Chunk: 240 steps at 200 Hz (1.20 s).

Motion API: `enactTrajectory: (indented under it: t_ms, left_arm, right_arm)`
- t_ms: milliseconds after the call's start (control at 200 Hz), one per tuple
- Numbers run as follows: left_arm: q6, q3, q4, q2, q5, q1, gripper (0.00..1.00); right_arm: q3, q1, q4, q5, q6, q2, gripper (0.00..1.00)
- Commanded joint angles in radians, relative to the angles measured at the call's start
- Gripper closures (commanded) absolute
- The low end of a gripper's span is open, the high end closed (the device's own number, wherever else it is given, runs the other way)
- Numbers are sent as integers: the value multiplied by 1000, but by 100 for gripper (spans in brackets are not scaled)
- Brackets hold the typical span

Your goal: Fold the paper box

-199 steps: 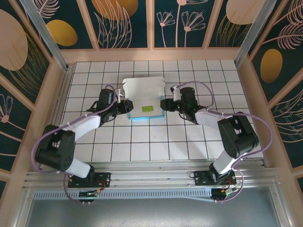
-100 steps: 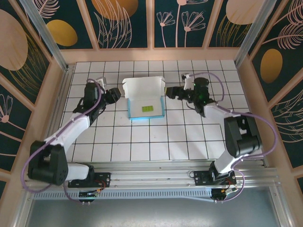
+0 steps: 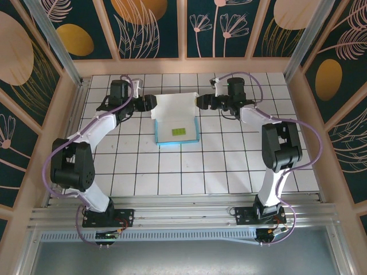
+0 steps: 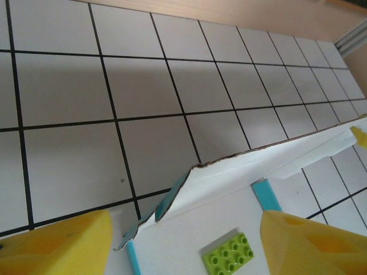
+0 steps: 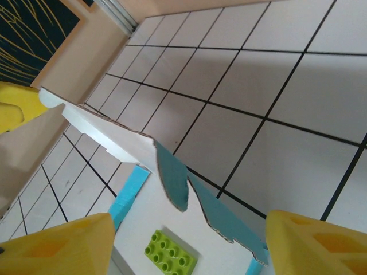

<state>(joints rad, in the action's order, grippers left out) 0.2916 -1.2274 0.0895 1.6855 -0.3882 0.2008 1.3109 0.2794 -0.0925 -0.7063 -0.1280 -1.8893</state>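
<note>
The paper box [image 3: 170, 122] lies open on the tiled table, white inside with light blue edges, and its white lid flap [image 3: 175, 103] stands up at the back. A yellow-green brick [image 3: 179, 131] rests on its floor. My left gripper [image 3: 150, 103] is at the flap's left end and my right gripper [image 3: 200, 102] at its right end, both open. In the left wrist view, the yellow fingers [image 4: 60, 246] flank the box's back corner [image 4: 189, 226] without touching it. The right wrist view has the blue side tab [image 5: 172, 177] and the brick [image 5: 169, 252] between wide yellow fingers [image 5: 318, 243].
White tiled floor [image 3: 229, 160] lies in front of the box and on both sides of it. A wooden wall [image 3: 183, 66] runs close behind the flap and both grippers. Metal rails [image 3: 183, 215] hold the arm bases at the near edge.
Both arms swung away from the box's side walls toward the back, ending at the two ends of the raised lid flap. The box itself has not moved.
</note>
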Motion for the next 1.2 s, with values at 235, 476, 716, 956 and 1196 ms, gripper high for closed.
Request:
enactTrajectory:
  t_ms: [235,476,716,956,1196]
  left_arm:
    - [-51,-87,66,129,-124,-7,32]
    - [-31,-70,62,109,-130,-6,40]
    - [-3,-38,62,81,-138,-6,39]
    - [132,34,-17,51,-158,-5,35]
    - [198,81,-80,33,-181,5,33]
  right_arm:
    - [65,41,66,32,15,-34,38]
    - [67,53,87,71,-2,-20,43]
    - [57,77,94,120,-24,-8,43]
    - [26,103,73,191,-137,17,42]
    - [-28,119,22,221,-228,44,41]
